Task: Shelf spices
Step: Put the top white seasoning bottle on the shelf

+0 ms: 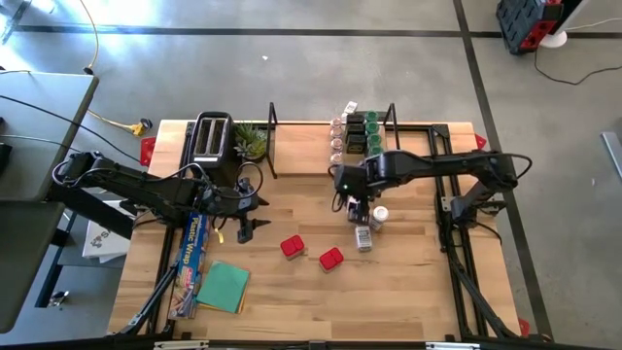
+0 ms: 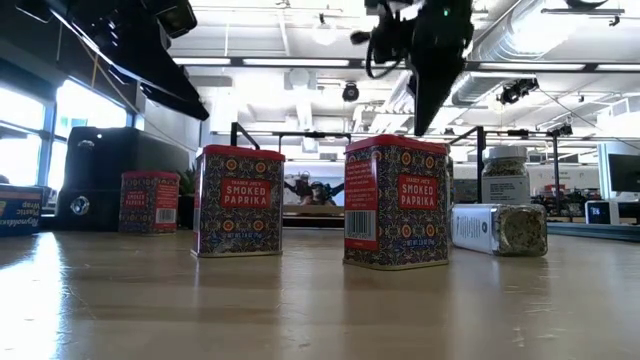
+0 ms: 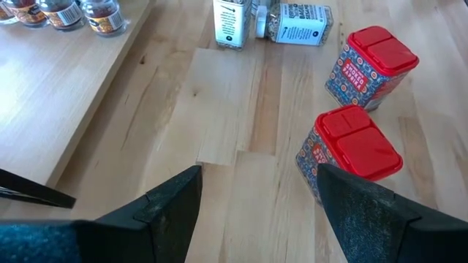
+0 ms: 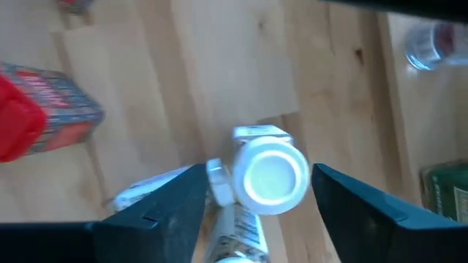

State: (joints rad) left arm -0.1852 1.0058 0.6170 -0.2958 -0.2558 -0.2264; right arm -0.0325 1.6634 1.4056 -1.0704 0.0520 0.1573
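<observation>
Right of table centre, the right gripper (image 4: 252,193) hangs wide open over an upright white-lidded jar (image 4: 272,174), apparently not gripping it. Another jar (image 1: 363,238) lies beside; two red tins (image 1: 330,259) stand left. Left gripper (image 3: 256,197) waits, open, empty. Shelf (image 1: 301,151), far side.

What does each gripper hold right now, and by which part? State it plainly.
Nothing is held. The right gripper hangs open above an upright white-lidded jar, fingers on either side without touching. The left gripper is open over bare table near two red tins.
</observation>
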